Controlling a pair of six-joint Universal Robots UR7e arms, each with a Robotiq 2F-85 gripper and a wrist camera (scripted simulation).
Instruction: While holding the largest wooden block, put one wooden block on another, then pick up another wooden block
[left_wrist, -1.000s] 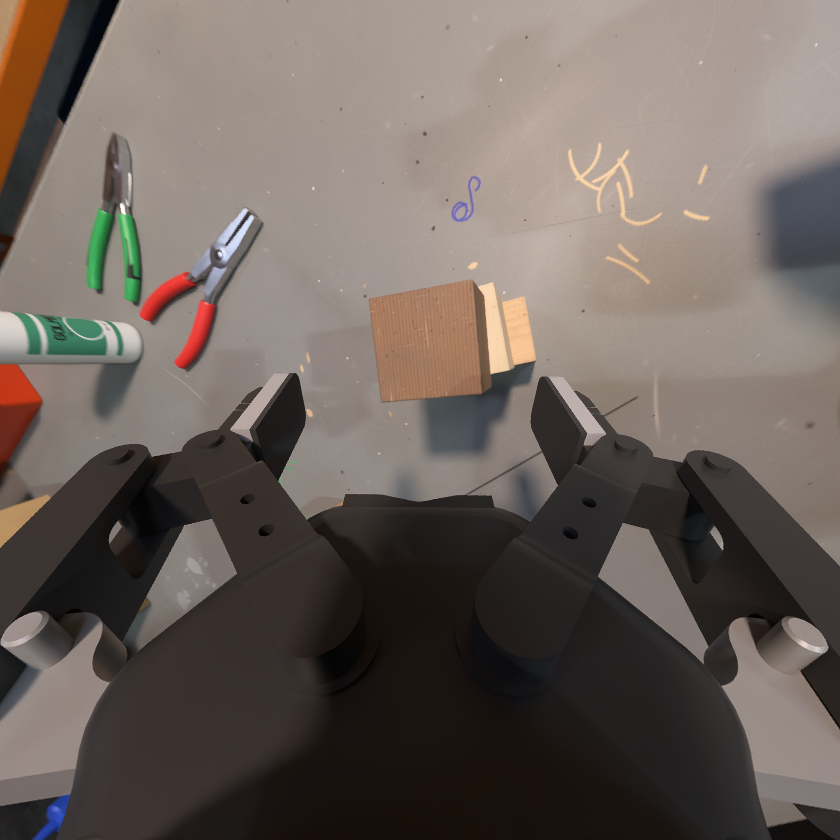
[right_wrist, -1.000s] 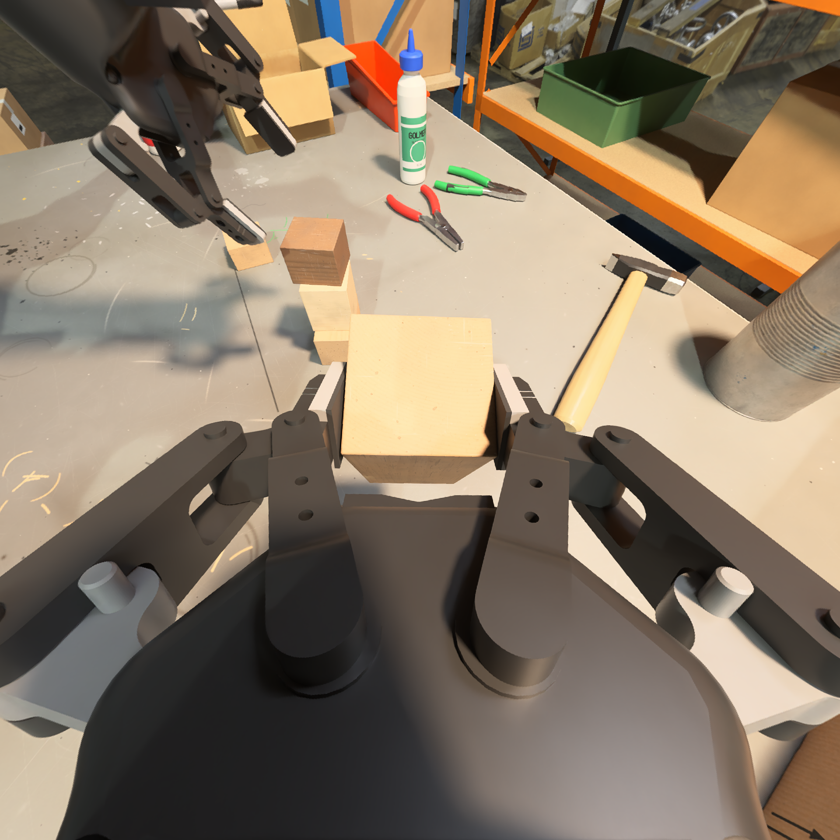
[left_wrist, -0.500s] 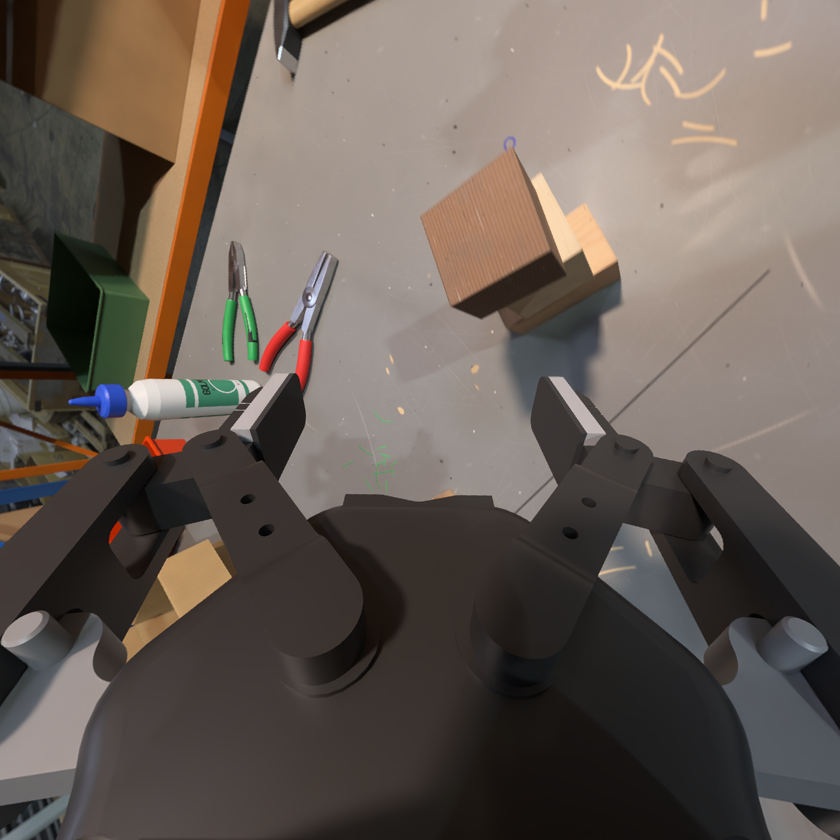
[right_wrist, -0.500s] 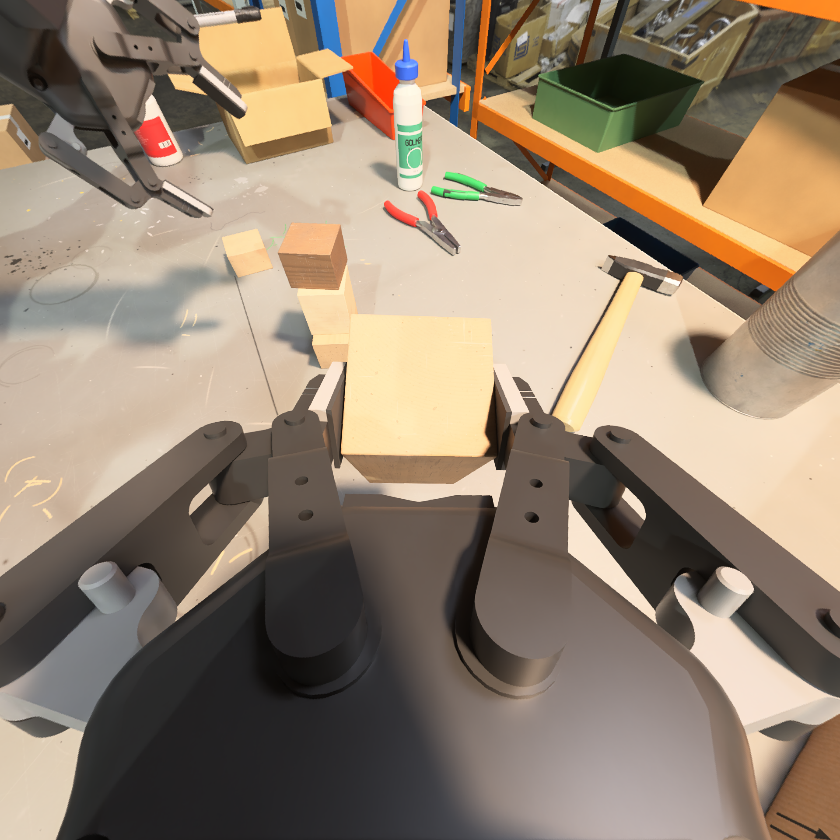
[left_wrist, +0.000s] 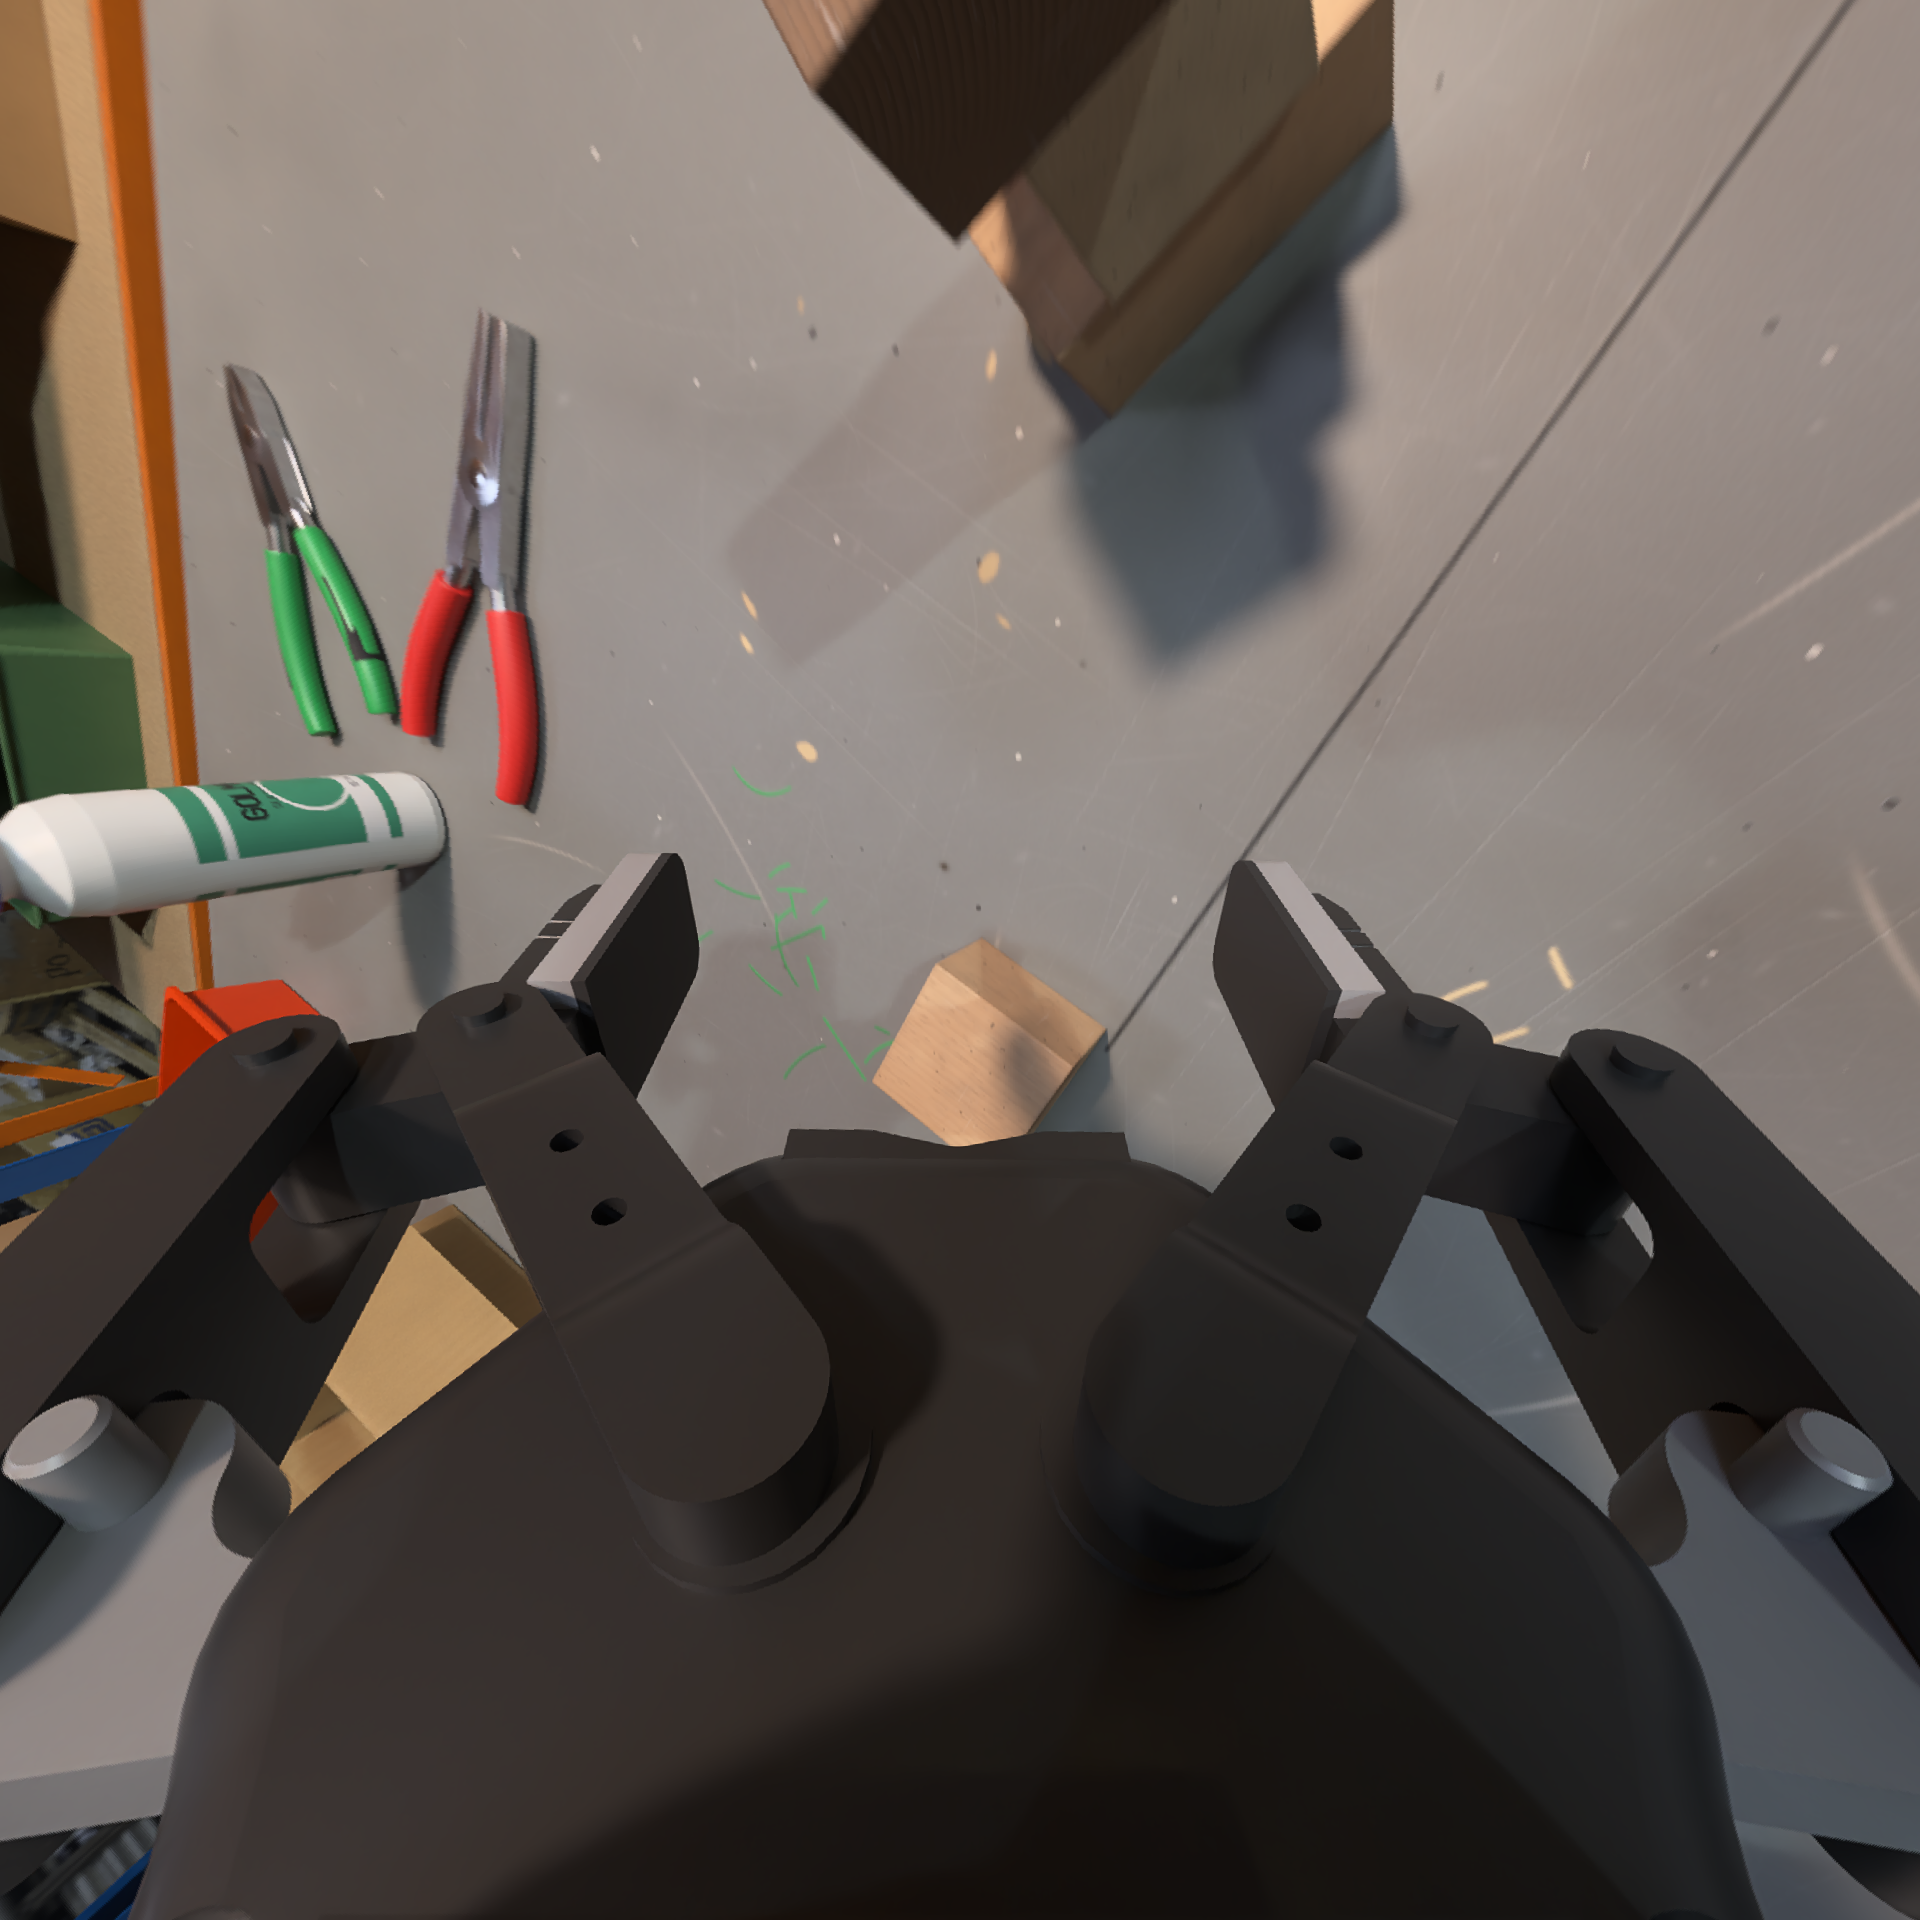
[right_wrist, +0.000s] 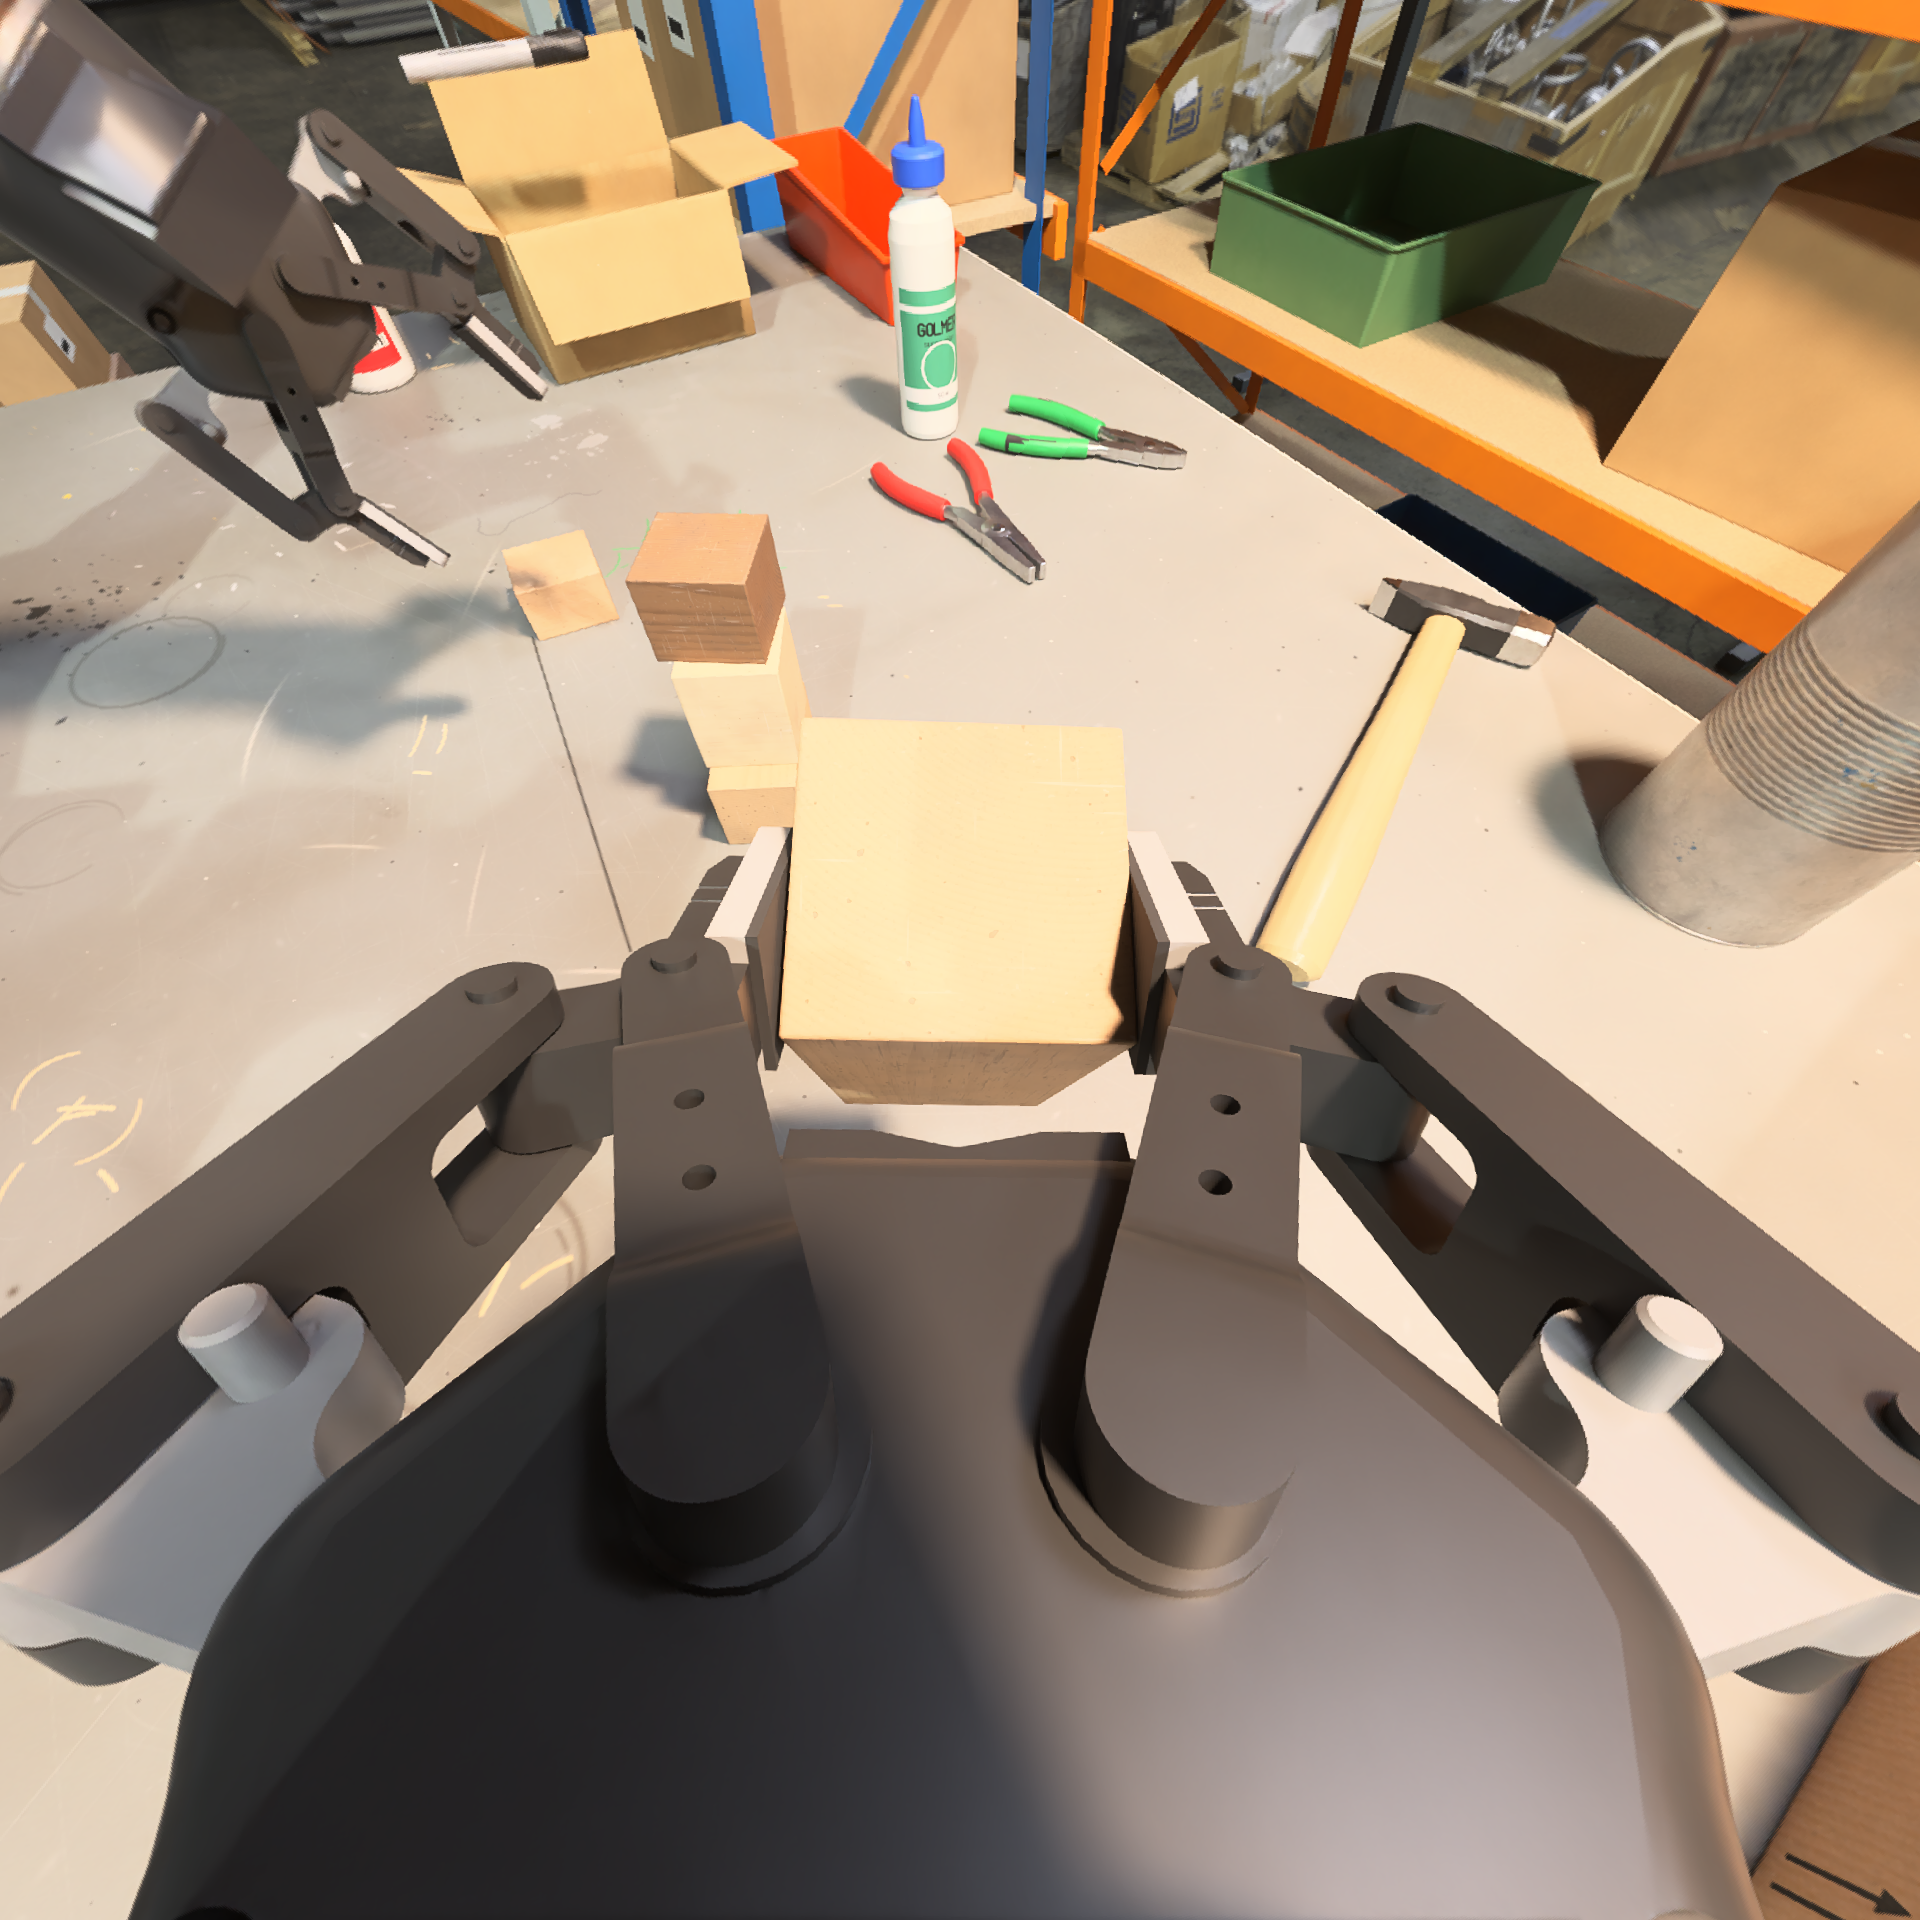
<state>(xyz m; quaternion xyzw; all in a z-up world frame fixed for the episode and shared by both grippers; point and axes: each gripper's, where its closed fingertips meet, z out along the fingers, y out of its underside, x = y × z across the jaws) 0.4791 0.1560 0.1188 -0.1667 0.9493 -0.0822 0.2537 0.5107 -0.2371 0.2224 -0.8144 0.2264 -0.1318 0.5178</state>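
Observation:
My right gripper (right_wrist: 956, 888) is shut on the largest light wooden block (right_wrist: 956, 821) and holds it above the table. Beyond it stands a stack: a dark brown block (right_wrist: 707, 587) on a light block (right_wrist: 738, 712) on a smaller light block (right_wrist: 748, 800). A small loose light block (right_wrist: 561, 582) lies left of the stack. My left gripper (right_wrist: 468, 462) is open and hangs above and left of it. In the left wrist view the left gripper (left_wrist: 956, 935) is open, the small block (left_wrist: 987, 1049) lies between and below its fingers, and the stack (left_wrist: 1174, 156) is at the top edge.
A glue bottle (right_wrist: 925, 312), red pliers (right_wrist: 966, 509) and green pliers (right_wrist: 1081, 431) lie behind the stack. A hammer (right_wrist: 1371, 790) and a grey cylinder (right_wrist: 1787, 769) are on the right. An open cardboard box (right_wrist: 613, 239) stands at the back. Orange shelving holds a green bin (right_wrist: 1392, 229).
My left gripper has moved away from the stack to over the small loose block, still open. The right gripper has stayed still with the large block.

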